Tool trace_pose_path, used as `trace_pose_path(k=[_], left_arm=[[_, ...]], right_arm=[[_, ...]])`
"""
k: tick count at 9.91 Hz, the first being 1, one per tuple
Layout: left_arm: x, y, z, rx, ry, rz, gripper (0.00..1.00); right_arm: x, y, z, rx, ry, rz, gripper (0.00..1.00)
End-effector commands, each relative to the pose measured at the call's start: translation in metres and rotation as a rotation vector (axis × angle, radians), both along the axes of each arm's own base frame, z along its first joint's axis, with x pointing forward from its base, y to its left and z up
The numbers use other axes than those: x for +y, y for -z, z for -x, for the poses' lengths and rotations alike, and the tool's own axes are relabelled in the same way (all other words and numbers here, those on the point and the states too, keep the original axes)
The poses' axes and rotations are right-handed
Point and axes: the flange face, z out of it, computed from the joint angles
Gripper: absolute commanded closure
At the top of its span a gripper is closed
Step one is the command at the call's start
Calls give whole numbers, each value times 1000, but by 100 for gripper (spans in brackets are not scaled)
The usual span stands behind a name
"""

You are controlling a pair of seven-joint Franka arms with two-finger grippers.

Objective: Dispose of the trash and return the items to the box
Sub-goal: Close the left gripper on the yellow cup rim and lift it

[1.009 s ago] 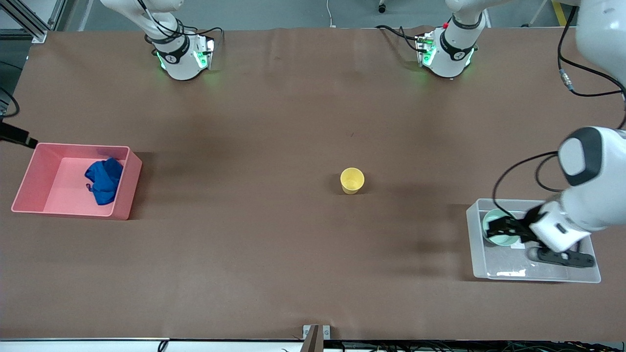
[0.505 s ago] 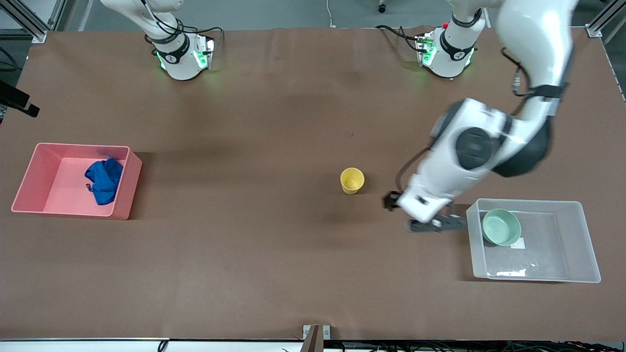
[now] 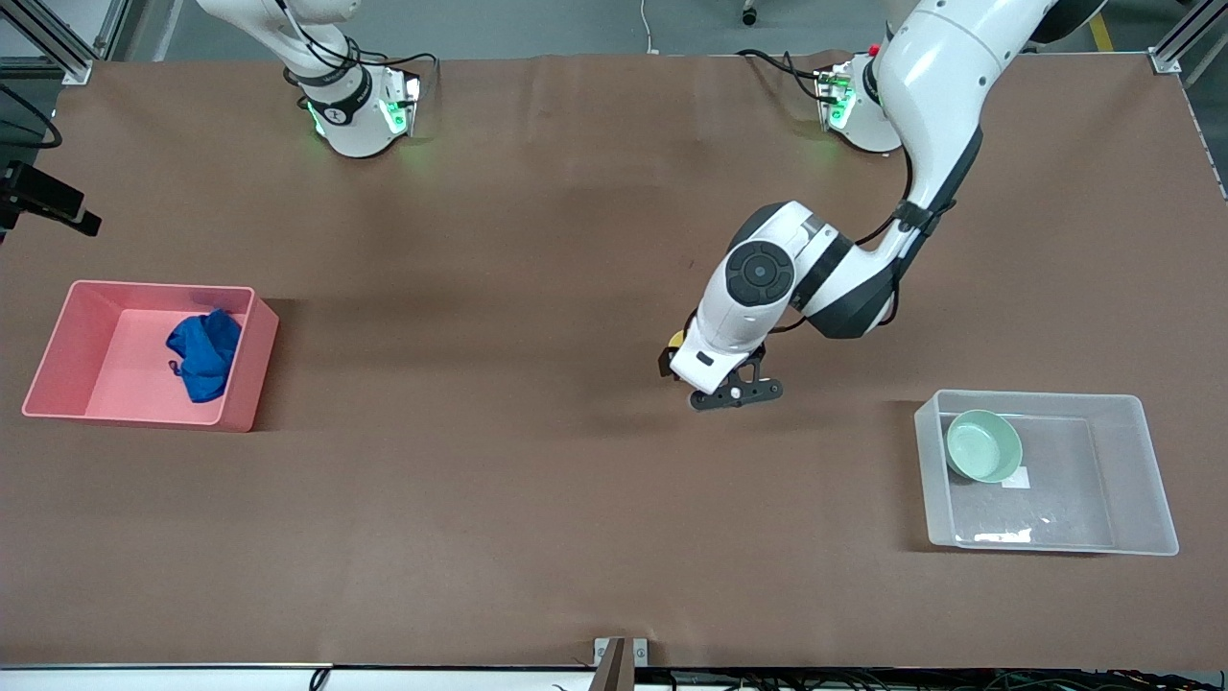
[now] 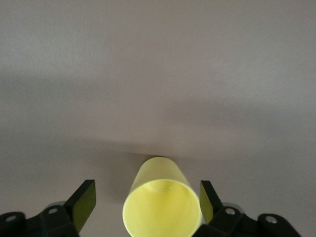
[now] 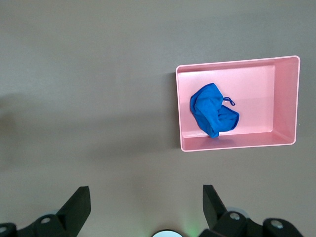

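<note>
The yellow cup [image 4: 163, 207] stands upright on the brown table, between the open fingers of my left gripper [image 4: 147, 187]. In the front view the left gripper [image 3: 686, 357] is down over the cup [image 3: 677, 338], and only a sliver of yellow shows. The pale green bowl [image 3: 983, 446] sits in the clear box [image 3: 1142, 480]. The blue cloth wad [image 3: 203, 353] lies in the pink bin [image 3: 58, 336]; it also shows in the right wrist view [image 5: 213, 109]. My right gripper [image 5: 144, 192] is open and empty, high above the table.
The pink bin [image 5: 286, 140] stands at the right arm's end of the table and the clear box at the left arm's end. A black part [image 3: 53, 200] of the right arm's hand shows at the front view's edge.
My left gripper has swung from the clear box, leaving the bowl in it, across to the yellow cup. The right arm's black part has shifted toward the robots' bases.
</note>
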Motion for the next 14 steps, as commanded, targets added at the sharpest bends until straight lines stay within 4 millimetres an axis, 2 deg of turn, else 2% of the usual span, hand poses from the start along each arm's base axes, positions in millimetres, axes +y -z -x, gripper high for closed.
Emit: trace_pose_path(k=[1,3,5,6,7,8,9,10,11,12,13,14], left_arm=[[10,26,19,28,2,-32,19],[13,41,29,58,6,-49,32],[12,46,34,68,8,-56,46],[9,47,34,66,8,-49,64],[6,50,31,51,-6,-26,89],[5,53,31,46,-49,-19,100],[10,36,18,23,-83,-13,100],[23,6,3,3,-99,-33,100],[48,-40,-25,-12,-117,-61,100],[79,-78,-48,-22,-102,-79,100],[123,-104,-72,-40,-64,-81,100],[185,-112,-95,-52,0,-80,100]], right_arm=[[-4,-2,1,-2,6,3,0],[-6,-2,2,1,9,3,0],[-7,-1,2,4,9,2,0],[-6,-1,2,3,9,1,0],[-6,-1,2,3,9,1,0],[-6,-1,2,2,9,1,0],[-7,-1,2,3,9,1,0],[-7,-1,2,3,9,1,0],[-7,-1,2,3,9,1,0],[-7,-1,2,3,9,1,0],[-7,-1,2,3,9,1,0],[-7,-1,2,3,9,1,0]])
